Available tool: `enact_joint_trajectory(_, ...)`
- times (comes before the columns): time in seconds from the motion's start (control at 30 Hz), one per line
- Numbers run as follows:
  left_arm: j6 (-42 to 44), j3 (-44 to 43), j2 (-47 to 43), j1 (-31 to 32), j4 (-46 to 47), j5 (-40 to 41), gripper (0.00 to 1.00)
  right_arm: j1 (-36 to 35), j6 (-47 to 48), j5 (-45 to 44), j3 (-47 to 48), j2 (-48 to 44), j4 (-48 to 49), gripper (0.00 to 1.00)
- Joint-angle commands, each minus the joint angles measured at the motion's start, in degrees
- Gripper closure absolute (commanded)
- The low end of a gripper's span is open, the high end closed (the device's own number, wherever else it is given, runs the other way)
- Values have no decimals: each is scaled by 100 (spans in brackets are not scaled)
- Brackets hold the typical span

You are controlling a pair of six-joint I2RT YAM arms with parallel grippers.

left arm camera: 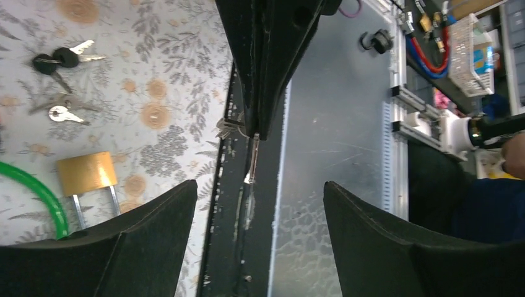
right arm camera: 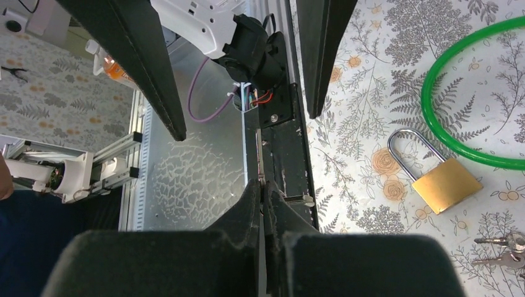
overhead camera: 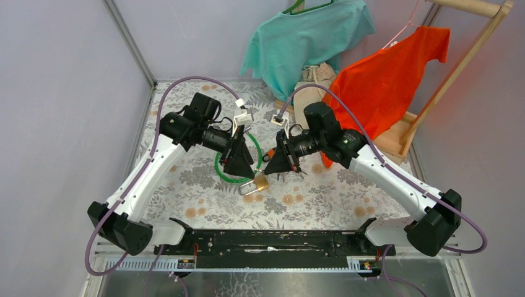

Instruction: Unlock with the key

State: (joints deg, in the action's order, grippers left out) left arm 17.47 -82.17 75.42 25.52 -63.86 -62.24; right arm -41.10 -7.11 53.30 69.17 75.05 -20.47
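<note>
The brass padlock [overhead camera: 259,184] lies flat on the flowered cloth [overhead camera: 322,198], just beside a green loop [right arm camera: 426,100]. Loose keys [left arm camera: 62,59] lie near it, held by neither claw. Above it, the left gripper [left arm camera: 260,192] stands with its fingers apart and empty. The right gripper [right arm camera: 265,192] is pressed together on a key.

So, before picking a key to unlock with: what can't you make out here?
Padlock keyhole: shows in no view.
Keys: right wrist view, cut off by the right edge.
Shackle: left wrist view, its bend hidden behind the left gripper finger.
Green ring: top view, partly under the left gripper.
</note>
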Motion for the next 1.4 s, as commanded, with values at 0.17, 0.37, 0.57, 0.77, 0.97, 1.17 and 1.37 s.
enact_joint_trajectory(0.17,-884,257,-199,-74,619,-707,27,-58,-14,411,292,-8,301,100)
enact_joint_trajectory(0.37,-958,404,-196,-74,706,-713,45,-63,-129,486,282,-25,481,100)
enact_joint_trajectory(0.57,-987,389,-143,-74,739,-730,56,-77,-182,506,319,48,504,100)
enact_joint_trajectory(0.77,-968,404,-115,-73,755,-748,76,-125,-181,485,378,136,498,100)
enact_joint_trajectory(0.97,-951,421,-95,-73,756,-697,100,-129,-367,485,285,71,867,100)
enact_joint_trajectory(1.17,-1168,363,-108,-117,887,-613,100,248,-1853,-164,-864,-566,3021,51)
enact_joint_trajectory(1.37,-2111,568,-329,-371,1804,-575,100,613,-3752,-413,-2386,-1005,6179,41)
